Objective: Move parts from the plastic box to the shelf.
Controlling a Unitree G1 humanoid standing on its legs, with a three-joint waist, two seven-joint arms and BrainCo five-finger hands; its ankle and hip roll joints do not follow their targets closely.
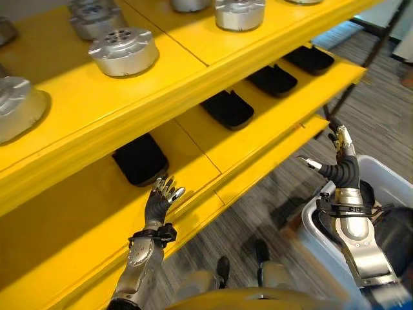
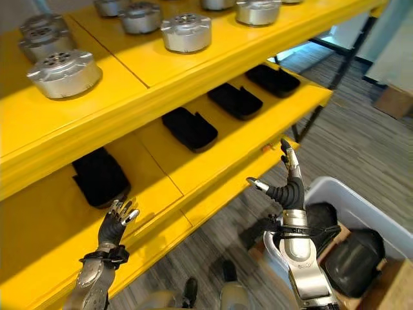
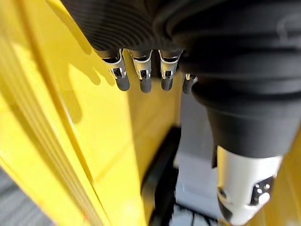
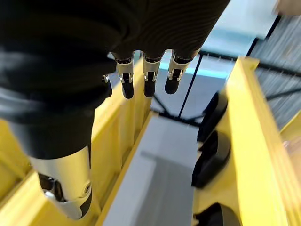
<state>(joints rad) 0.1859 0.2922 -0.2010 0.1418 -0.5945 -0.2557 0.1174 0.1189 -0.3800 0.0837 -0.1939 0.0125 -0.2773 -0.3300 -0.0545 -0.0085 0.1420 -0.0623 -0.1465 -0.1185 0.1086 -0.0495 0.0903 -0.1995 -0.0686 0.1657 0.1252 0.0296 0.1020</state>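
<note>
Fingers straight, four black parts flat, long axes across shelf

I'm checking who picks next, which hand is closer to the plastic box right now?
Right. The right hand is raised open close to the plastic box beside the shelf. The left hand is open at the yellow shelf's lower board, near a black part, well away from the box.

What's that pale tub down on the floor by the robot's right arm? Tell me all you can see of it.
The plastic box is pale grey-white with thin walls, rounded corners and an open top. It sits on the striped grey floor, beside the yellow shelf. Bulky dark parts lie inside. The right robot hand hangs by its far, shelf-side corner, fingers open, not touching it.
</note>
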